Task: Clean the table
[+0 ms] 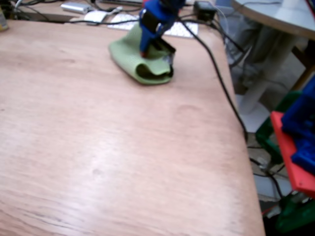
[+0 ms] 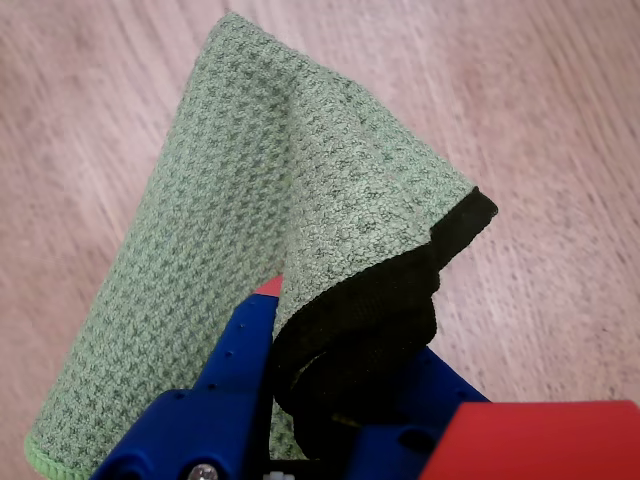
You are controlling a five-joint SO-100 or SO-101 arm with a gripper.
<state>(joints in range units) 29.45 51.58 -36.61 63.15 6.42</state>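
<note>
A green waffle-weave cloth with a black edge band lies folded on the reddish-brown wooden table near its far edge. My blue gripper stands on top of it, shut on a raised fold of the cloth. In the wrist view the cloth fills the middle, one blue finger with a red tip pressing against the bunched fold, whose black edge curls between the jaws. The other finger is mostly hidden by the fabric.
A black cable runs from the arm across the table's right side and over the edge. Cables, a white keyboard and small devices lie along the back. A round pale table and red and blue parts stand off to the right.
</note>
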